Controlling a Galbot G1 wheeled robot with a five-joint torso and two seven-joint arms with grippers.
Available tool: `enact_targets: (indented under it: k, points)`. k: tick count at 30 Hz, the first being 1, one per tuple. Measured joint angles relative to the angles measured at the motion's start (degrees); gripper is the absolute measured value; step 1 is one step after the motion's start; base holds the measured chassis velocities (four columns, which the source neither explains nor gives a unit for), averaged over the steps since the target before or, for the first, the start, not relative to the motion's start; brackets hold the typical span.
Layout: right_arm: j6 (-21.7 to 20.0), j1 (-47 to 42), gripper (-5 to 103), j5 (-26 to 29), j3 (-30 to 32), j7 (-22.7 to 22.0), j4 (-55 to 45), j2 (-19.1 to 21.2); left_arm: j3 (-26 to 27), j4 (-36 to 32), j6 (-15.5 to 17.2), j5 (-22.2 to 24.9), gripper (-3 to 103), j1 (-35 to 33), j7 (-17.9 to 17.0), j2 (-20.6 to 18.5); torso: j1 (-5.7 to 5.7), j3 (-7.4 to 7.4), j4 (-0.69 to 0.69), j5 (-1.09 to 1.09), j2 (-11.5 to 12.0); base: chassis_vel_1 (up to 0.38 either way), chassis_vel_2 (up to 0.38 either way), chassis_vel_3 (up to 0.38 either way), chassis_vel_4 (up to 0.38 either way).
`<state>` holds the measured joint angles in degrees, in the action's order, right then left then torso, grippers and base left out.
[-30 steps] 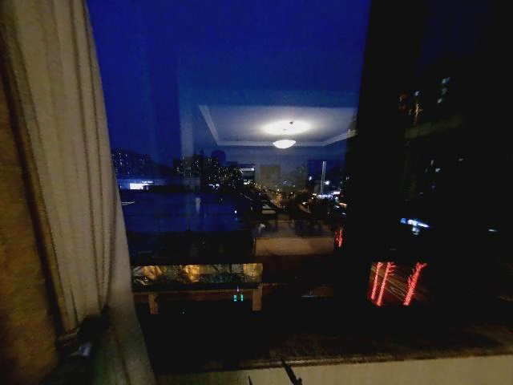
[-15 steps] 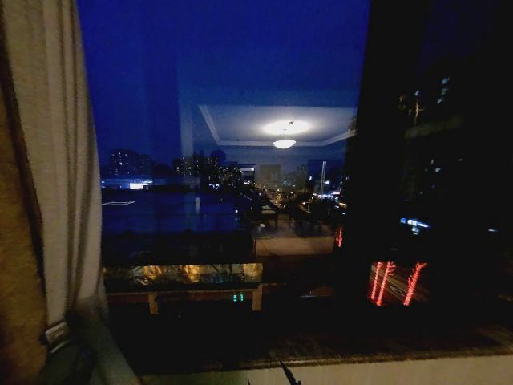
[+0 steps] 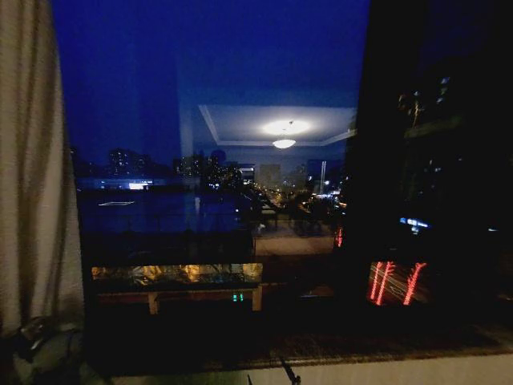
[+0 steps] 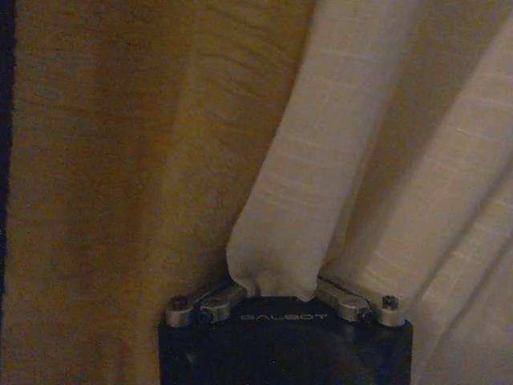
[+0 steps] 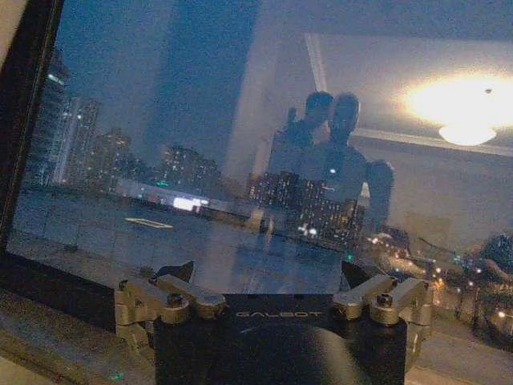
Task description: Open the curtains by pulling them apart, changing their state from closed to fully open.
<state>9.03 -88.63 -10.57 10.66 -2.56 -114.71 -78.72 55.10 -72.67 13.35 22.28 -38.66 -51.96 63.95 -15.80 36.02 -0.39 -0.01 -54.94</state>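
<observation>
Since the earlier frame, curtain [image 3: 32,160] edge displaced further left, exposing more window [image 3: 216,160]. Left gripper [image 4: 276,293] fingers clamp sheer fabric beside golden drape [image 4: 120,160]. Right gripper [image 5: 268,281] fingers spread wide, empty, facing glass.

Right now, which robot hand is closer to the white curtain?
The left. The left gripper is shut on a fold of the white curtain. The right gripper hangs open before the window glass, touching no fabric.

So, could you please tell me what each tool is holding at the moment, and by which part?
The left tool pinches a bunched fold of the sheer curtain; the right tool is open, holding nothing.
</observation>
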Motion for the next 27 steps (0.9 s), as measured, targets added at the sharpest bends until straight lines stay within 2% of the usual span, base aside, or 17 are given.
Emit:
enact_targets:
  k: [5, 13, 17, 23, 25, 26, 27]
  points:
    - [0.0, 0.6, 100, 0.1, 0.0, 0.0, 0.6, 0.0, 3.5, 3.6, -1.2, 0.3, 1, 0.9, -0.3, -2.9, 0.0, 0.0, 0.02, 0.01, 0.0, 0.0, 0.0, 0.0, 0.0]
    - [0.0, 1.1, 100, 0.1, -0.9, 0.1, 1.5, 0.0, 6.1, 7.6, -1.8, 2.0, 1, 2.1, -1.7, -7.8, 0.0, 0.0, 0.02, -0.02, 0.0, 0.0, 0.0, 0.0, 0.0]
    - [0.0, 1.2, 100, 0.1, -0.9, 0.1, 1.6, 0.0, 6.4, 7.8, -1.9, 2.2, 1, 2.1, -2.0, -8.5, 0.0, 0.0, 0.04, -0.03, 0.0, 0.0, 0.0, 0.0, 0.0]
    - [0.0, 1.6, 100, 1.3, -0.9, 0.4, 1.6, 0.0, 6.2, 6.7, -1.8, 2.5, 1, 1.4, -2.6, -8.6, -0.01, 0.0, -0.01, -0.02, 0.0, 0.0, 0.0, 0.0, 0.0]
    - [0.0, 1.7, 100, 1.6, -0.9, 0.6, 1.6, 0.0, 5.3, 3.9, -0.6, 3.9, 1, -0.4, -0.4, -8.1, -0.01, 0.01, -0.03, -0.03, 0.0, 0.0, 0.0, 0.0, 0.0]
    - [0.0, 1.7, 100, 1.6, -0.9, 0.6, 1.6, 0.0, 5.3, 3.9, -0.6, 3.9, 1, -0.4, -0.4, -8.1, -0.01, 0.01, -0.03, -0.03, 0.0, 0.0, 0.0, 0.0, 0.0]
    - [0.0, 2.0, 100, 1.8, -0.9, 0.7, 1.7, 0.0, 4.1, -0.5, 1.9, 4.7, 1, -3.2, 4.0, -7.1, -0.02, 0.01, 0.02, -0.01, 0.0, 0.0, 0.0, 0.0, 0.0]
